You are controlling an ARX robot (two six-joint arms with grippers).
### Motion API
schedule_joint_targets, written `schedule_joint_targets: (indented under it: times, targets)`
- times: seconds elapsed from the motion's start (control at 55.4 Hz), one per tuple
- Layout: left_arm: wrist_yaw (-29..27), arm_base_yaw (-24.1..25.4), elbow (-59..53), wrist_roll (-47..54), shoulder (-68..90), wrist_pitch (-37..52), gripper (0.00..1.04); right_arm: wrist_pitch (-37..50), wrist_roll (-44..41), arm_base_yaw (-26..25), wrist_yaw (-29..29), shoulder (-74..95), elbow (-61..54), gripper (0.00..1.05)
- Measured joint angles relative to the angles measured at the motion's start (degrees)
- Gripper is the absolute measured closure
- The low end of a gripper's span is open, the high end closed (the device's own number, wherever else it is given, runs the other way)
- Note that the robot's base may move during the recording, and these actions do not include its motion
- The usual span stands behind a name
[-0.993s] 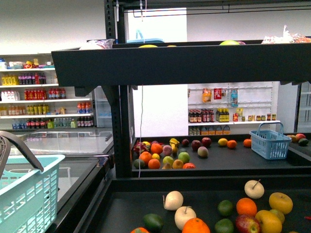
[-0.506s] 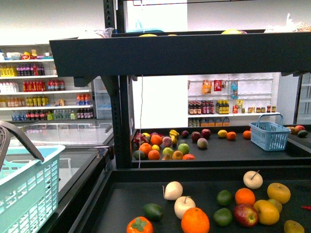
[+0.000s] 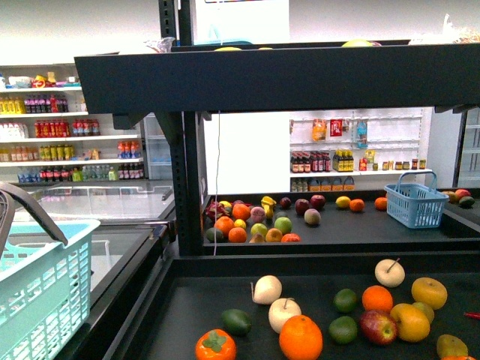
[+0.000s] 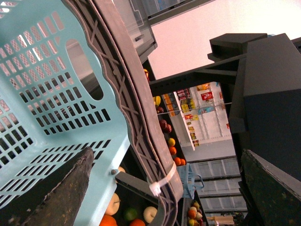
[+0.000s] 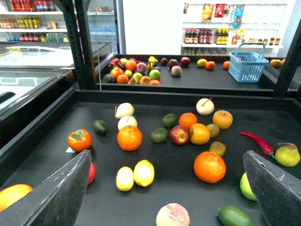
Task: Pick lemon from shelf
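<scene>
A ribbed grey handle (image 4: 141, 117) of a latticed turquoise plastic basket (image 4: 42, 94) is seen between the spread fingers (image 4: 56, 197) of the left hand (image 4: 167, 151). The right hand (image 5: 165, 153) is held open above the matte-black shelf (image 5: 155, 101), where a smooth oval yellow lemon (image 5: 144, 173) is lying. More near fruit (image 3: 300, 337) is shown than a second earlier.

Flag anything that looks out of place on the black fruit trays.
A red chili pepper lies among the fruit on the near tray, the only pepper there. A blue basket stands on the far tray. Nothing looks spilled.
</scene>
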Motion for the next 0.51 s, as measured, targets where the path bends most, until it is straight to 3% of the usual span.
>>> schedule_joint_targets:
  times: [0.506]
  targets:
    - [-2.86,-1.42,9.27,-1.14,7.96,-2.01,0.08,0.0,0.0,0.0,0.0,0.0,0.0,0.07]
